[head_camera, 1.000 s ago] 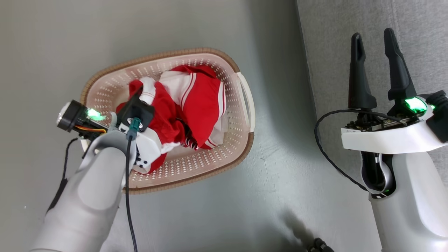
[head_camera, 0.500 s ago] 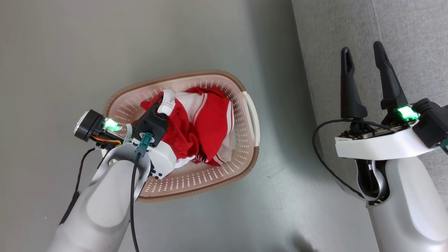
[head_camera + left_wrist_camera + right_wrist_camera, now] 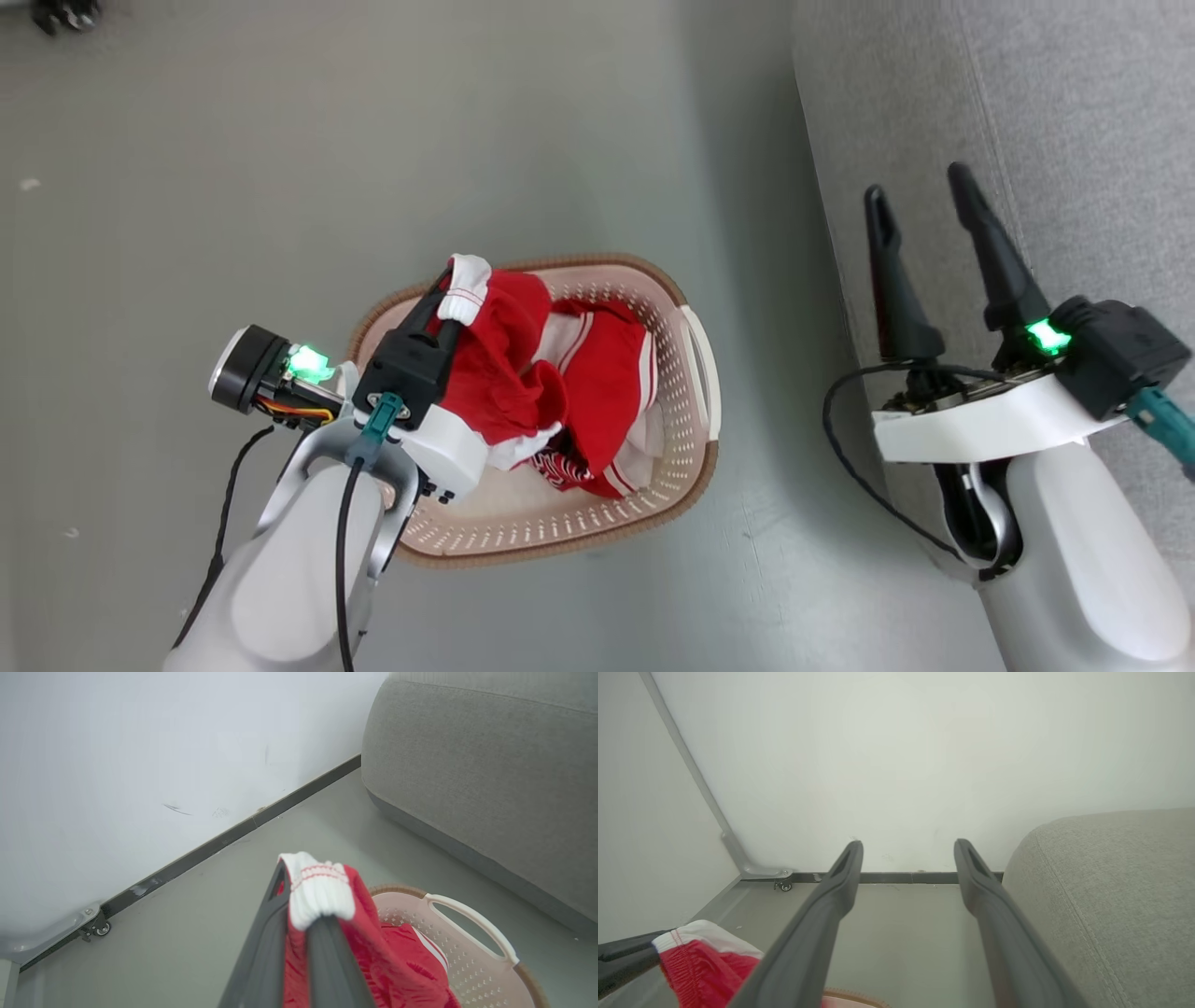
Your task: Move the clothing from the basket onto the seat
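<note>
Clothing (image 3: 495, 369) pinched in left end effector (image 3: 451, 285) (white cuff at fingertips), over basket (image 3: 560, 539).

Covered and cropped
The clothing (image 3: 597, 392) hides most of the inside of the basket (image 3: 560, 527); the seat (image 3: 1074, 112) runs off-frame; a cropped dark object (image 3: 63, 13) on the far-left floor (image 3: 280, 140) is unidentifiable.

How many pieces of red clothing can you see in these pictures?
2 for sure: one red garment hangs from the shut left gripper over the basket; a striped garment lies inside it. More may be hidden beneath.
</note>
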